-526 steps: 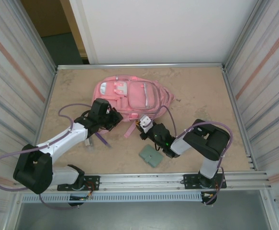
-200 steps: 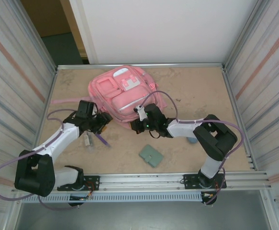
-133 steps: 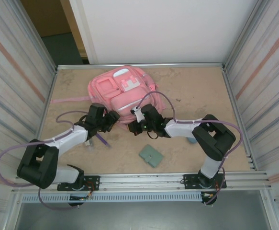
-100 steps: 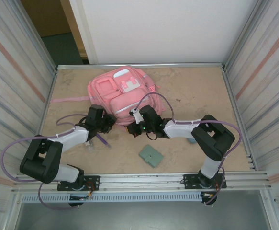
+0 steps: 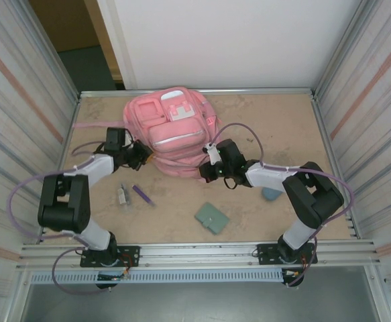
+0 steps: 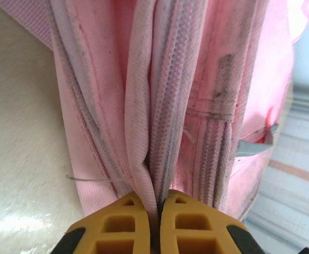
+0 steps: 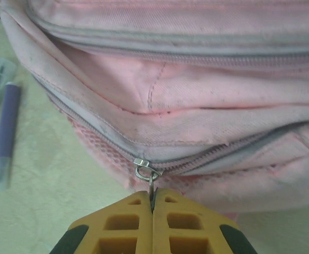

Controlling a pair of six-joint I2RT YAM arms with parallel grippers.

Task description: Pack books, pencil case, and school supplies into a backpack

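Nearest, in the lower middle of the top view, the sage-green folder (image 5: 212, 218) lies flat on the table (image 5: 286, 127). The purple pen (image 5: 143, 195) and the grey-white stick (image 5: 122, 195) lie to its left, and the pencil case (image 5: 273, 194) peeks out beside the right arm — all unpacked. Further in, the right pincer (image 7: 152, 200) is closed on the zip pull (image 7: 145, 172) at the near edge of the backpack (image 5: 172, 127). The left pincer (image 6: 155, 203) is nipped shut on a fold of the bag's zip seam at its left side. The step looks like opening the bag: one pincer anchors while the other should draw the pull along the zip track. Bare table lies right of the bag — room to pull there. The side wall crowds the left.
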